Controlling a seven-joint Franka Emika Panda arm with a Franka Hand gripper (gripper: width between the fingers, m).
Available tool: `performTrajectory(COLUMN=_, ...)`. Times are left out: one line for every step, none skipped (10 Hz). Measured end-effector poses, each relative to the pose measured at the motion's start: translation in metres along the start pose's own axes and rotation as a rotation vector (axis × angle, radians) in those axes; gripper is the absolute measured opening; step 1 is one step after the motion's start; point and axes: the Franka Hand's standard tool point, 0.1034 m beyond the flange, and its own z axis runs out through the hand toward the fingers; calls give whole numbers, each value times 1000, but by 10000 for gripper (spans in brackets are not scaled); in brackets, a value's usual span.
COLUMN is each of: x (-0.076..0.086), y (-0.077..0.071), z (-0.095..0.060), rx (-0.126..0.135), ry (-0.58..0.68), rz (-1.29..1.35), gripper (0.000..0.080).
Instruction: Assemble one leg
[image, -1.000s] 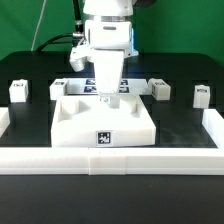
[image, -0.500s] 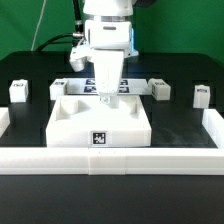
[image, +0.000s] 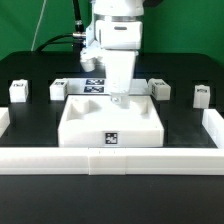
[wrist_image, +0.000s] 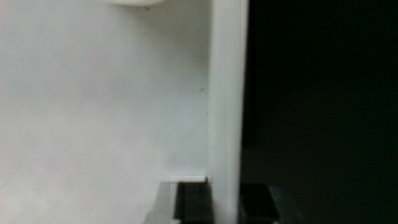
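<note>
Several small white legs with tags stand apart on the black table: two at the exterior view's left (image: 17, 91) (image: 58, 89) and two at its right (image: 159, 88) (image: 201, 96). My gripper (image: 119, 98) points straight down at the far wall of the large white tray (image: 80, 135). In the wrist view the gripper (wrist_image: 226, 192) has one dark finger on each side of the tray's thin wall (wrist_image: 224, 90). It is shut on that wall. No leg is in the gripper.
A low white rail (image: 110, 160) runs along the table's front and turns up both sides (image: 212, 125). The marker board (image: 92, 84) lies behind the tray, partly hidden by the arm.
The tray and the gripper on its far wall have shifted together toward the exterior view's right. The legs have not moved.
</note>
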Motion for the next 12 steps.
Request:
performTrajectory(x=12, y=5, z=0, rx=-6, ry=5, rz=0, gripper=55)
performTrajectory(x=23, y=10, z=-1, rx=-12, ry=9, rz=-4, gripper=55)
performTrajectory(x=34, y=17, z=-1, rx=-20, ry=13, rz=-1, gripper=57)
performTrajectory(x=45, y=27, z=-1, rx=-33, ry=17, rz=-8, gripper=57)
performTrajectory(x=52, y=36, z=-1, rx=-37, ry=17, rz=-19, gripper=57)
performTrajectory(x=58, y=47, z=-2, rx=-49, ry=22, rz=-19, gripper=57)
performTrajectory(x=65, y=52, z=-2, rx=-54, ry=24, rz=-8, gripper=57)
performTrajectory(x=70, y=55, z=-2, rx=-48, ry=22, rz=-1, gripper=57)
performTrajectory(x=73, y=56, z=-2, rx=-46, ry=21, rz=7, gripper=57)
performTrajectory(x=74, y=56, z=-2, rx=-46, ry=20, rz=20, gripper=57)
performTrajectory(x=74, y=56, z=-2, rx=-46, ry=21, rz=19, gripper=57)
performTrajectory(x=74, y=55, z=-2, rx=-45, ry=21, rz=19, gripper=57)
